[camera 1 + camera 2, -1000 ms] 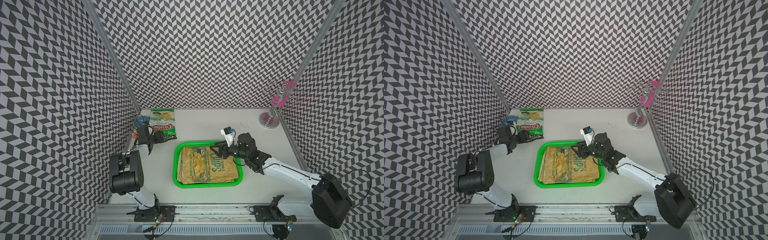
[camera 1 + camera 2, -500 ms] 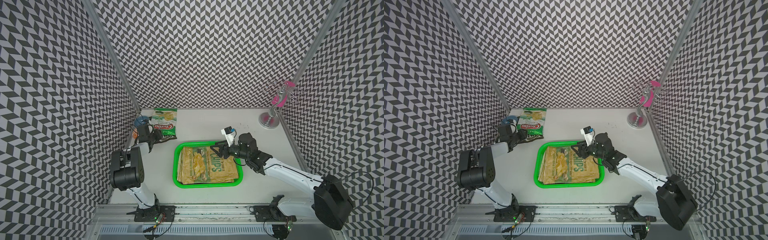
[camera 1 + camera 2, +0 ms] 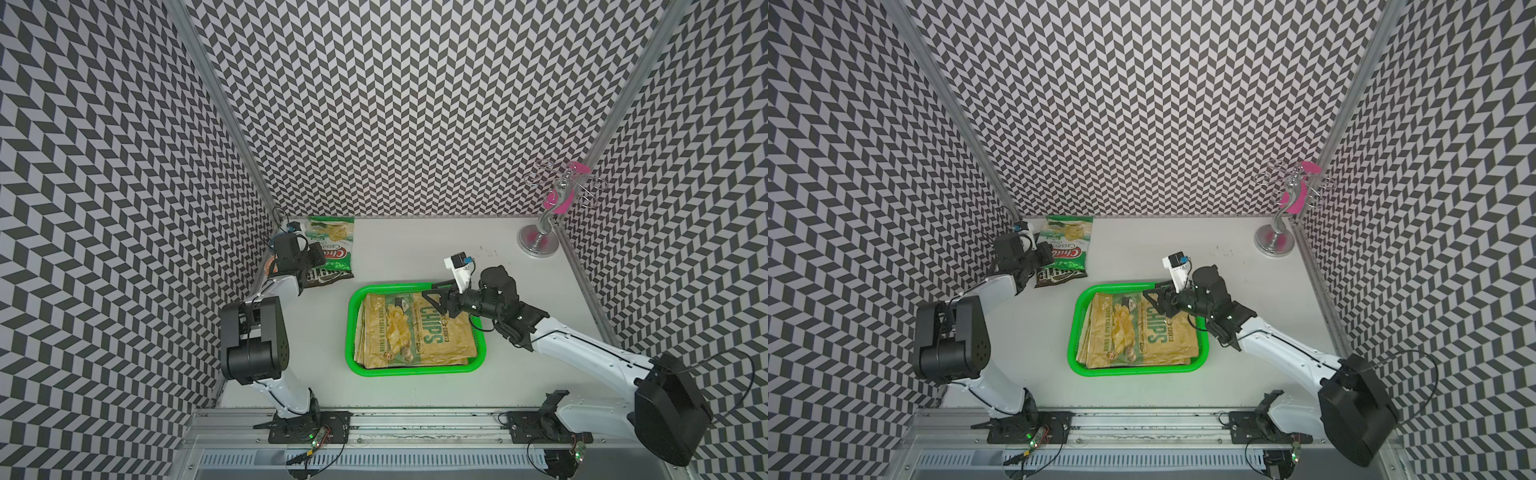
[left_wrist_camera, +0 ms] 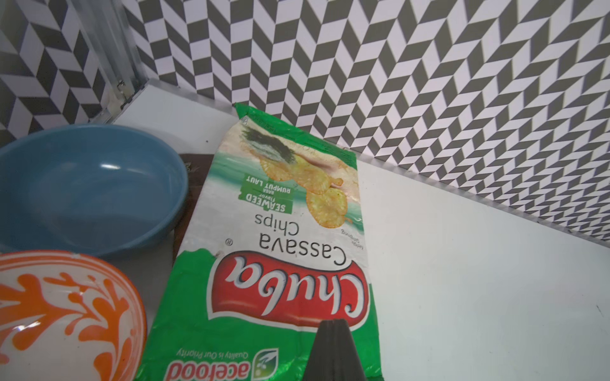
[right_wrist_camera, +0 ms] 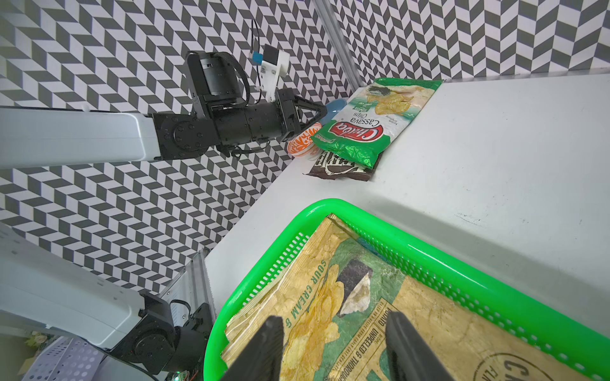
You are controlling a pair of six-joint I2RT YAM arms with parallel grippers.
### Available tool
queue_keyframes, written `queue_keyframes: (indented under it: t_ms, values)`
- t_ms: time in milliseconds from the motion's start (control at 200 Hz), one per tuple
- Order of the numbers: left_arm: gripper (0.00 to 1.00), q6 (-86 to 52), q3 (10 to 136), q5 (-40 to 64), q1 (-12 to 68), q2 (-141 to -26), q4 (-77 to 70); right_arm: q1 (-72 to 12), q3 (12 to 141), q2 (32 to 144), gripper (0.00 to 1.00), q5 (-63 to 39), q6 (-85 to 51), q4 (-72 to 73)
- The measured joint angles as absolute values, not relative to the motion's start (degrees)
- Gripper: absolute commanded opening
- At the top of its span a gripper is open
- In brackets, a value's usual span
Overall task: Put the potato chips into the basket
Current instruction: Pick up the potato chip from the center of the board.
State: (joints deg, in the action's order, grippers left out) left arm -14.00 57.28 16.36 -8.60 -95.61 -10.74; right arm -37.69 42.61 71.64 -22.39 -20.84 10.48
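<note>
Left wrist view, lower centre: left gripper is closed and empty above the Chuba bag, likely light, limp and slippery, lying upper left of the basket; right gripper hangs open.

"Chuba Cassava chips" on green-white bag; "CHIPS", "SOUR CREAM" on tan bag

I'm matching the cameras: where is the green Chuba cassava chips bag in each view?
Top view: Chuba bag, far left corner.
Top view: bag, same corner.
Left wrist: bag close up, beside blue bowl.
Right wrist: bag beyond green basket.
Shared landmark: brown Kettle bag beneath it.
</note>
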Motion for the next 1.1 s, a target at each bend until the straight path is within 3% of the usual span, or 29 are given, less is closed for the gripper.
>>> queue_keyframes:
  t_ms: [75, 115, 361, 631, 1097]
  values:
    - [0.38, -13.82, 57.41, 16.38, -8.27, -94.15, -10.24, -37.69, 42.61, 71.44, 0.53, -22.39, -20.86, 10.52]
    - [0.49, -13.96, 57.36, 16.67, -8.27, -93.58, -10.17, -37.69, 42.59, 71.44, 0.53, -22.37, -20.86, 10.52]
    - [0.73, -16.58, 52.31, 19.57, -9.23, -92.84, -10.44, -37.69, 42.13, 71.37, 0.53, -22.31, -20.95, 10.5]
    - [0.84, -19.4, 50.24, 21.58, -11.38, -96.33, -10.63, -37.69, 42.09, 71.2, 0.54, -22.28, -20.93, 10.52]
    - [0.85, -21.96, 50.74, 22.0, -13.41, -99.55, -11.2, -37.69, 42.04, 71.16, 0.53, -22.26, -20.93, 10.52]
